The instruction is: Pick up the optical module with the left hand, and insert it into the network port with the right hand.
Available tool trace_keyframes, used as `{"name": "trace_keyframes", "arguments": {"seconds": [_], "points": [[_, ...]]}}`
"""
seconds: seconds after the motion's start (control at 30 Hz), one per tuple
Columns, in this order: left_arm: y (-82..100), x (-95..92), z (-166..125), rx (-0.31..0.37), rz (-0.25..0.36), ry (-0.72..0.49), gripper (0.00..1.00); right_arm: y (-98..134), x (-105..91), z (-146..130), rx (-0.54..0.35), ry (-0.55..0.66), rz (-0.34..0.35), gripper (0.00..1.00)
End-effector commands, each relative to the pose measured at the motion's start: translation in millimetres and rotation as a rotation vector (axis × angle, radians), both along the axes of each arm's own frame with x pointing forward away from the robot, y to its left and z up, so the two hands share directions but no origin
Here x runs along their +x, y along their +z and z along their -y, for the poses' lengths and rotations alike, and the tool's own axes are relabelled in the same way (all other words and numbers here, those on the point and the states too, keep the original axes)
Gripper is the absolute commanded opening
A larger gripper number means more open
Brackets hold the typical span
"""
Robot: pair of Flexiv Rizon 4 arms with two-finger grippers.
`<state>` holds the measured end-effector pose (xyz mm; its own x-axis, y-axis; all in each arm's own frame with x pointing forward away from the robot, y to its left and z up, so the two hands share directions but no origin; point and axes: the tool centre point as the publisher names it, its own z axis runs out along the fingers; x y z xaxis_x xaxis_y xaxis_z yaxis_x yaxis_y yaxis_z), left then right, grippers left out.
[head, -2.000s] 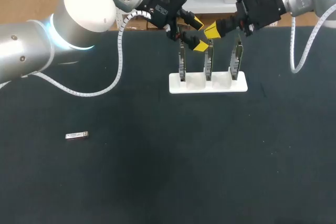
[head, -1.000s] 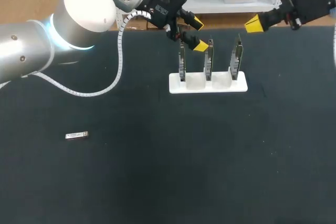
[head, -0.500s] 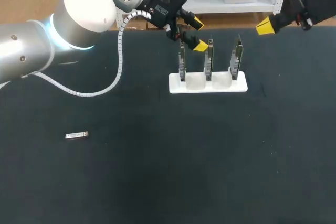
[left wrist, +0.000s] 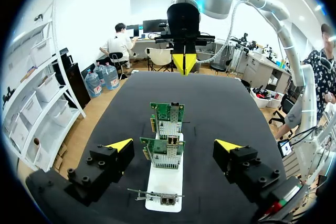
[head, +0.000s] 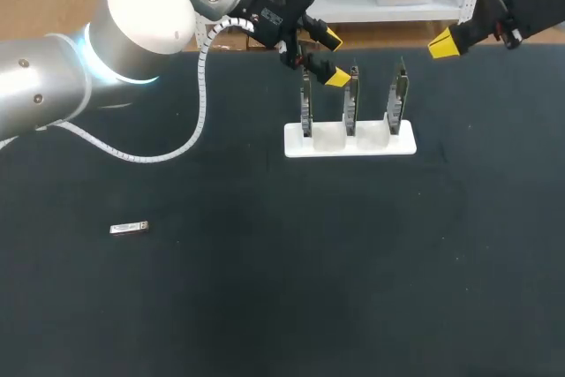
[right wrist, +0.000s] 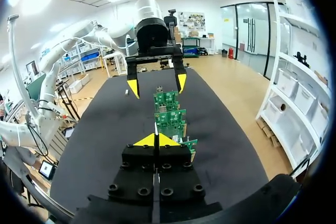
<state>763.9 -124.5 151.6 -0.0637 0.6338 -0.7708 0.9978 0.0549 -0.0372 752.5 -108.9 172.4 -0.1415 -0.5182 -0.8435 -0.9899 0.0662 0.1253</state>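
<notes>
While the optical module (head: 129,229) lies on the table (head: 265,306) well left of the network-card stand (head: 350,142), our left gripper (head: 333,57) hangs spread over its left card and our right gripper (head: 443,43) sits clenched off to its right.

The left gripper (left wrist: 174,145) is noted with fingers spread wide. Between them a white stand (left wrist: 164,184) is set on the black table (left wrist: 226,103), three green network cards (left wrist: 167,120) held in a row. Beyond, the right gripper (left wrist: 184,62) is observed, tips pressed together.
</notes>
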Motion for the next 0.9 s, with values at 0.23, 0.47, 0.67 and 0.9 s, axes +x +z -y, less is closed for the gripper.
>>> {"name": "trace_keyframes", "arguments": {"seconds": [0.23,0.47,0.67,0.9], "points": [[0.4,1.6,0.7,0.005,-0.003,-0.002,1.00,-2.6,1.7,-2.3,-0.013,-0.033,0.018,1.00],[0.4,1.6,0.7,0.005,-0.003,-0.002,1.00,-2.6,1.7,-2.3,-0.013,-0.033,0.018,1.00],[0.4,1.6,0.7,0.005,-0.003,-0.002,1.00,-2.6,1.7,-2.3,-0.013,-0.033,0.018,1.00],[0.4,1.6,0.7,0.005,-0.003,-0.002,1.00,-2.6,1.7,-2.3,-0.013,-0.033,0.018,1.00]]}}
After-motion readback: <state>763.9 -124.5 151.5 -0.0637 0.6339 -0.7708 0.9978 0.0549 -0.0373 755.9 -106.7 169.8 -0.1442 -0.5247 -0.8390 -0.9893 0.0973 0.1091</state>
